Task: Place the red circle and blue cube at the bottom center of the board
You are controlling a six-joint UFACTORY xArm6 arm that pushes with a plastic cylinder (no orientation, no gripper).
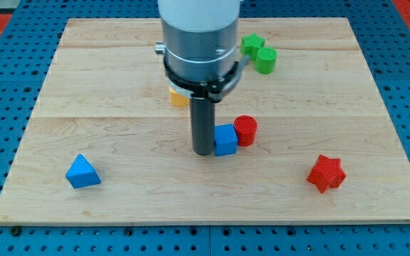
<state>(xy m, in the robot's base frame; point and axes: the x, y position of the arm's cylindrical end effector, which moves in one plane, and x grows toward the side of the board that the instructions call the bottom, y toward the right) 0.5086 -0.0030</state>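
The blue cube sits near the middle of the wooden board, a little below centre. The red circle, a short cylinder, touches the cube's upper right side. My tip rests on the board right against the cube's left side. The rod rises from there into the arm's grey body, which hides the board behind it.
A blue triangle lies at the view's lower left. A red star lies at the lower right. A green star and a green cylinder touch near the top. An orange block shows partly behind the arm.
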